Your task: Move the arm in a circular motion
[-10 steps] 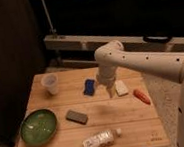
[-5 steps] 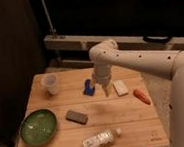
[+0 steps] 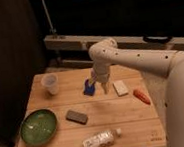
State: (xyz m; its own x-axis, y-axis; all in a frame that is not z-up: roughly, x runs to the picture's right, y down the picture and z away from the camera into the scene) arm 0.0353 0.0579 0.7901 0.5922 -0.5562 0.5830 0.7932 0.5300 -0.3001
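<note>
- White and glossy, the thick tubular robot arm (image 3: 134, 57) reaches from the right over the light wooden table (image 3: 129, 121), its elbow above the table's back edge.
- Its pale tapered gripper (image 3: 101, 85) hangs downward over the table's back middle; it is partly open.
- A small blue object (image 3: 89, 88) lies on the table just beside the gripper, and a white rectangular block (image 3: 120, 87) lies toward the table's right.
- An orange carrot-shaped item (image 3: 142, 96) sits near the table's right edge.
- A clear plastic cup (image 3: 50, 84) stands at the table's back left, and a green round bowl (image 3: 38, 127) at its front left.
- A dark grey flat block (image 3: 76, 116) lies at the table's centre, and a clear plastic bottle (image 3: 99, 140) lies on its side at the front edge.

arm (image 3: 134, 57) elbow shifted left toward the blue block (image 3: 89, 88) since 1 s ago; gripper (image 3: 106, 89) now hangs just right of it
</note>
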